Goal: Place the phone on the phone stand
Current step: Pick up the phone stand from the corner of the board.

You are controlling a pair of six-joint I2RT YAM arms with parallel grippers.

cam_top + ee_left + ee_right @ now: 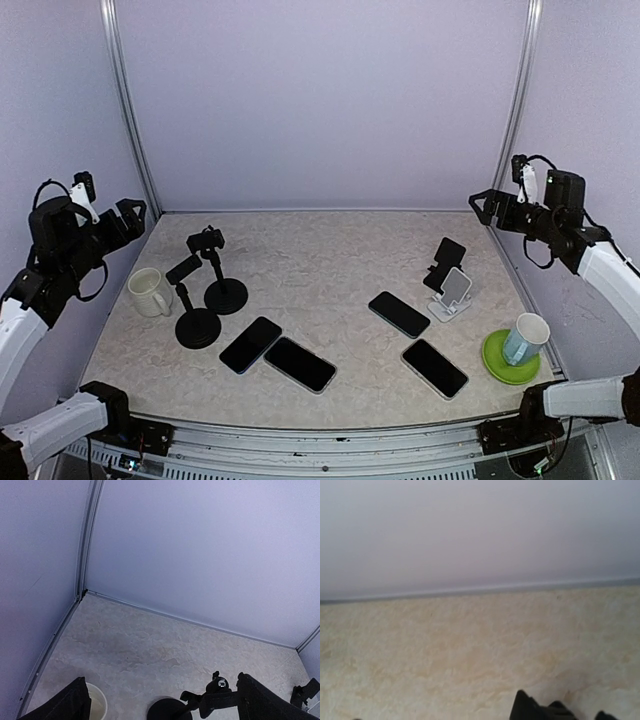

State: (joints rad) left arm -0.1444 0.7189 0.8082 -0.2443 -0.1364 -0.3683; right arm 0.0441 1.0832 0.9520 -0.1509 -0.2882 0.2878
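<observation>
Phones lie flat on the table (320, 250), 4 in all. At the left the left gripper (133, 218) is raised, released and empty; right of the 2 black stands (198, 318), the 1st phone (250, 344) lies just beside the 2nd phone (300, 364). The 3rd phone (399, 314) and the 4th phone (434, 368) lie near the white stand (452, 295), and the right gripper (482, 208) is also released.

Phone stand (212, 702) — cropped at bottom edge
</observation>
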